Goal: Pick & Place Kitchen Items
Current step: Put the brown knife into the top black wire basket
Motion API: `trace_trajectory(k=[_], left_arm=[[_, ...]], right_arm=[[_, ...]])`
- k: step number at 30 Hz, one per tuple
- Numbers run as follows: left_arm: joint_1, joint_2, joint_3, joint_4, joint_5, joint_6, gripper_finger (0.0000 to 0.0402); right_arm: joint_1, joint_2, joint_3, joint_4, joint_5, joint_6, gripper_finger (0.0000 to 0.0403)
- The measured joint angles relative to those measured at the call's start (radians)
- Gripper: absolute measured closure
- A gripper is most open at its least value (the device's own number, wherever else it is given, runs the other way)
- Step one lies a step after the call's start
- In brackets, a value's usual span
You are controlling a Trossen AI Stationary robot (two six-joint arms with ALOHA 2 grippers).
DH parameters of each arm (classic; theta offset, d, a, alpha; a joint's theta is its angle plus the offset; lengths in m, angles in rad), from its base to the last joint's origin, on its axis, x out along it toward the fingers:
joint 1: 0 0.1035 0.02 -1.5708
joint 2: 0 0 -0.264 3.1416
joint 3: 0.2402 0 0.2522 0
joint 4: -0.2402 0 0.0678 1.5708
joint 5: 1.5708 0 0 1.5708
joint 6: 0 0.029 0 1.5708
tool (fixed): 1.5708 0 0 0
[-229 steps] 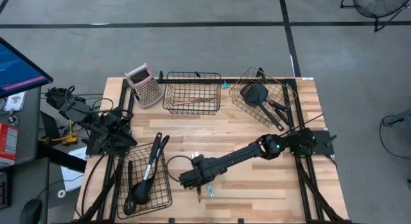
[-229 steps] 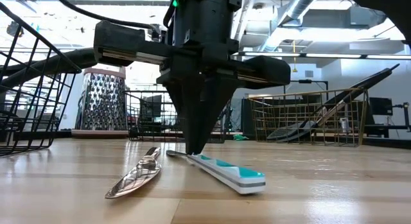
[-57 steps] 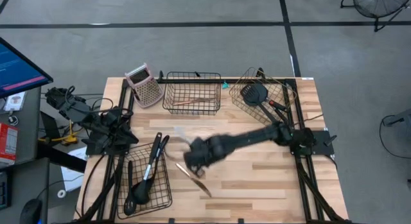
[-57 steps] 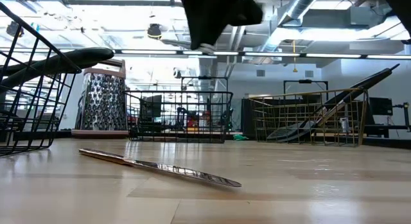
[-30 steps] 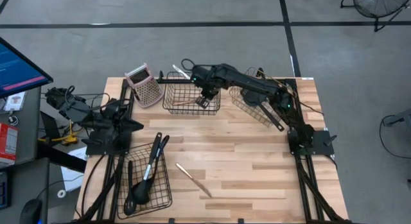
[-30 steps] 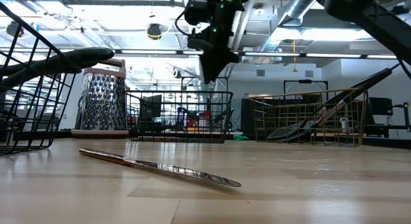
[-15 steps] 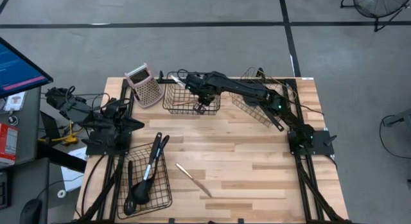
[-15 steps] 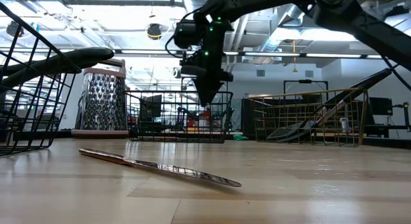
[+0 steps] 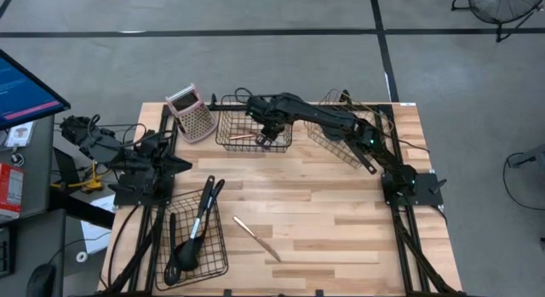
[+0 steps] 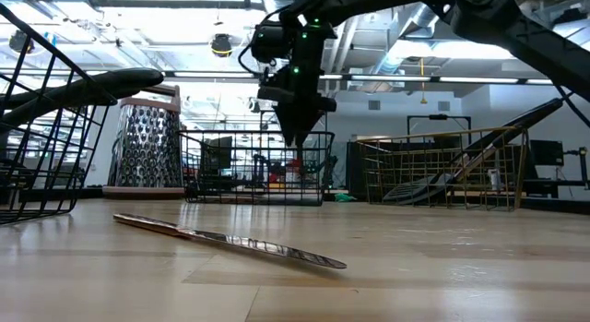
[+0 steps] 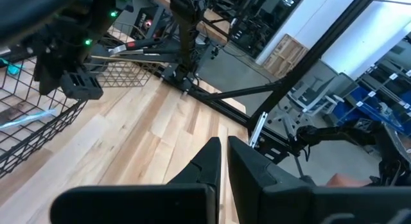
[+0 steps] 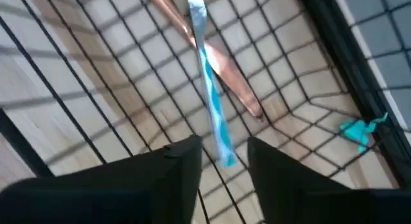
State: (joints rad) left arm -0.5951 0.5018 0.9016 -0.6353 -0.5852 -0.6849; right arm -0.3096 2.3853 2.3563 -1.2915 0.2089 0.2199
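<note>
Right gripper (image 9: 266, 131) has swung from near table to the far middle basket (image 9: 255, 99).
High view: three baskets, one grater (image 9: 191, 112), one copper knife (image 9: 254, 237) left on bare wood, well apart; left arm (image 9: 140, 165) waits at the left edge. Low view: the knife (image 10: 230, 241) lies flat; thin, stiff, light, likely slippery, best pinched mid-handle. Left wrist view: left gripper (image 11: 221, 147) fingers nearly together, empty. Right wrist view: fingers (image 12: 186, 156) partly open; one blue-handled utensil (image 12: 212, 102) crosses one copper utensil (image 12: 221, 63) in the basket.
</note>
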Motion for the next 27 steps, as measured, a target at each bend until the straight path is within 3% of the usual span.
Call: trace_trajectory(k=[8,15,21,27], left_arm=[[0.0,0.003,0.0,-0.001,-0.024,0.024,0.0385],[0.0,0.005,0.0,-0.001,-0.026,0.03,0.0336],[0.0,0.005,0.0,0.0,-0.023,0.03,0.0289],[0.0,0.005,0.0,-0.001,-0.01,0.03,0.0264]], right_arm=[[0.047,-0.133,-0.001,-0.072,-0.114,0.132,0.0183],[0.32,-0.242,0.001,-0.208,-0.139,0.365,0.0174],[0.54,-0.132,0.0,-0.117,-0.108,0.481,0.0187],[0.6,0.045,-0.002,0.208,-0.1,0.328,0.019]])
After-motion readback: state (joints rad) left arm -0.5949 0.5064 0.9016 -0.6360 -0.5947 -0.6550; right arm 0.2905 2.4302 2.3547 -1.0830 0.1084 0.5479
